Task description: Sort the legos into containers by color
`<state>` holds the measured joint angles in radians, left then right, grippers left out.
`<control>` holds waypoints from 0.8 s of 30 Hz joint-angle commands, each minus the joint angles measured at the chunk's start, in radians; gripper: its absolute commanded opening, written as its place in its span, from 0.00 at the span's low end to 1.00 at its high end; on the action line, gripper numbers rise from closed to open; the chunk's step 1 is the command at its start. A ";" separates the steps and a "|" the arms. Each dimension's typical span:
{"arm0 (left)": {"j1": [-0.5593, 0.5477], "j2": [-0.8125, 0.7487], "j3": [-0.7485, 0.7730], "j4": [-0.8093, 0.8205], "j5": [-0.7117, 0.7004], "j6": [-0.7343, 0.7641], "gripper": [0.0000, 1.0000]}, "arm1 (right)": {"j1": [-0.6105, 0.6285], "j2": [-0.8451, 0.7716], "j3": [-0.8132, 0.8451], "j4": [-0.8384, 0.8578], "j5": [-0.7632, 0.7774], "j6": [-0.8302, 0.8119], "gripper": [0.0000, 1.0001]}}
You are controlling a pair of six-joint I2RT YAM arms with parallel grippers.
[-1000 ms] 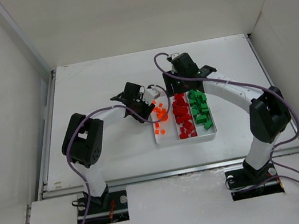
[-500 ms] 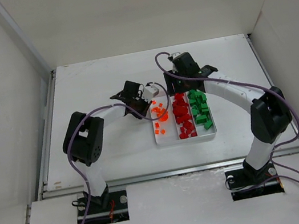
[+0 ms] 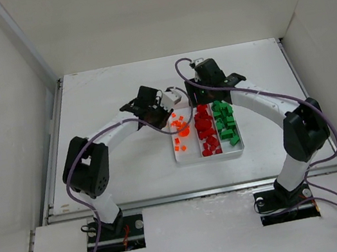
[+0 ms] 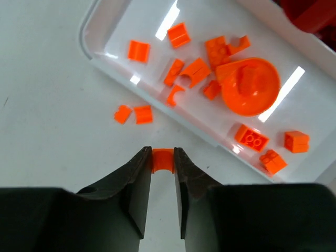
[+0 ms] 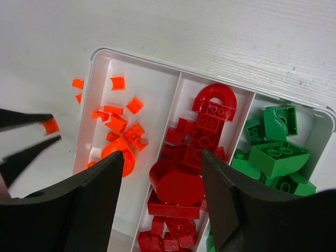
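— What has just changed?

— My left gripper has shut. A second ago its jaws stood apart. Now they pinch a small orange brick at their tips, just outside the tray. My left elbow has swung outward too.

— What does that mean for the sorting?

— One stray is in hand, I judge. It belongs in the orange compartment, the tray's left one. It is off the table already.

— Anything else left out?

— Two more orange bricks lie on the table, just beside the tray.

— What stands in the way?

— The tray's near wall runs between my brick and its compartment, so I will have to lift over it. My right gripper hangs open above the red bricks, unmoved, with the green bricks alongside. It is near my path, I think, but not across it.
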<state>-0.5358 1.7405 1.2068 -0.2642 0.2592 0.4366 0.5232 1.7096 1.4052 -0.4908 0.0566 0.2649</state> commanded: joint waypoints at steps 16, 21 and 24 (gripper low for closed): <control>-0.125 -0.001 0.073 0.056 0.025 -0.042 0.39 | -0.005 -0.064 -0.001 0.014 0.034 -0.007 0.66; 0.023 -0.053 0.016 0.002 0.089 -0.018 0.41 | -0.005 -0.073 -0.011 0.004 0.034 -0.007 0.66; 0.063 -0.117 -0.068 0.002 0.054 0.021 0.53 | -0.005 -0.073 -0.022 0.004 0.034 -0.007 0.66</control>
<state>-0.5201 1.7199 1.1942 -0.2279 0.3134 0.4286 0.5182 1.6756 1.3911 -0.4950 0.0845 0.2611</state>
